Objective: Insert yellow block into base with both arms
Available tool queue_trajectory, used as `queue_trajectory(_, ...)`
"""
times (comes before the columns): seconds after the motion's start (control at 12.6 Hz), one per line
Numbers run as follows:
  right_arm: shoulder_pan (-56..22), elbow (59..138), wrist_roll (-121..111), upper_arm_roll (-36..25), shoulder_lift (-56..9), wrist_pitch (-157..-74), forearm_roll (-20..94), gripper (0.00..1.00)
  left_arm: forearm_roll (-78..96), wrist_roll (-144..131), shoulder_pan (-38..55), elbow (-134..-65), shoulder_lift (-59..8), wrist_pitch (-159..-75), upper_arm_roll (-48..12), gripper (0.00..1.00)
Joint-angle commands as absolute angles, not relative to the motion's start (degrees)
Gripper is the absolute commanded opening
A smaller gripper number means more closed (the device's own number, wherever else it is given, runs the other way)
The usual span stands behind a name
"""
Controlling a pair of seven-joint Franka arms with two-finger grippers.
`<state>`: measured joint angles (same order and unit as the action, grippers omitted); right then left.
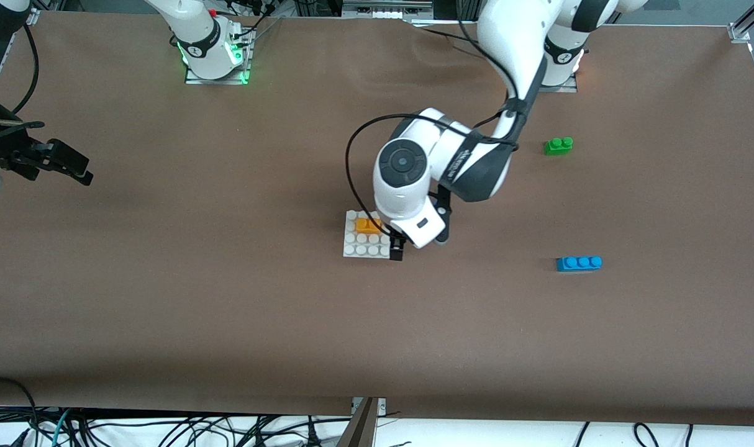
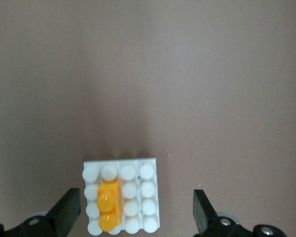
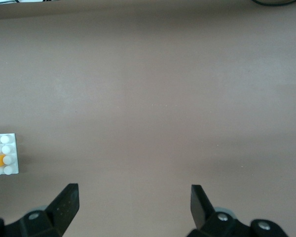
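Yellow-orange plastic toy block (image 1: 367, 224) with two round studs sits on the flat white square plastic base (image 1: 359, 245) with its grid of round studs, in the second row from the edge farthest from the front camera. The base lies near the middle of the brown desk (image 1: 228, 298). The left gripper (image 2: 138, 212) moves high above the base, its black fingers spread wide and holding nothing. The right arm waits at its own end of the desk, its right gripper (image 3: 133, 205) also spread and empty. A small green plastic two-stud brick (image 1: 558, 146) and a longer blue plastic three-stud brick (image 1: 579, 263) lie toward the left arm's end, well apart from the base.
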<state>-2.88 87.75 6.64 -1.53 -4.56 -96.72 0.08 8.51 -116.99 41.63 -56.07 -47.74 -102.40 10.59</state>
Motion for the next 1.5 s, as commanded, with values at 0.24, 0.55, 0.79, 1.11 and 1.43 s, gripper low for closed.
queue_trajectory(0.24,-2.3,87.7,6.1,-1.1,-4.0,-95.9,-0.5,1.0,5.2,-94.7,32.9,-73.0,-28.5,-101.1,10.5,1.0)
queue_trajectory(0.55,-2.2,87.7,6.2,-1.1,-3.9,-95.9,-0.5,1.0,5.2,-73.3,23.6,-78.9,-20.2,-97.9,10.5,1.0)
queue_trajectory(0.79,-2.2,87.7,6.2,-1.1,-4.0,-95.9,-0.4,1.0,5.3,-53.7,15.3,-80.8,-14.7,-93.2,10.3,1.0)
queue_trajectory(1.11,-2.2,87.7,6.2,-1.1,-4.0,-95.9,-0.4,1.0,5.3,-30.2,3.9,-86.8,-7.5,-91.9,7.1,1.0)
queue_trajectory(1.43,-2.2,87.7,6.2,-1.1,-4.0,-95.9,-0.4,1.0,1.0,-8.7,-11.6,-93.1,-0.7,-89.5,-3.6,1.0)
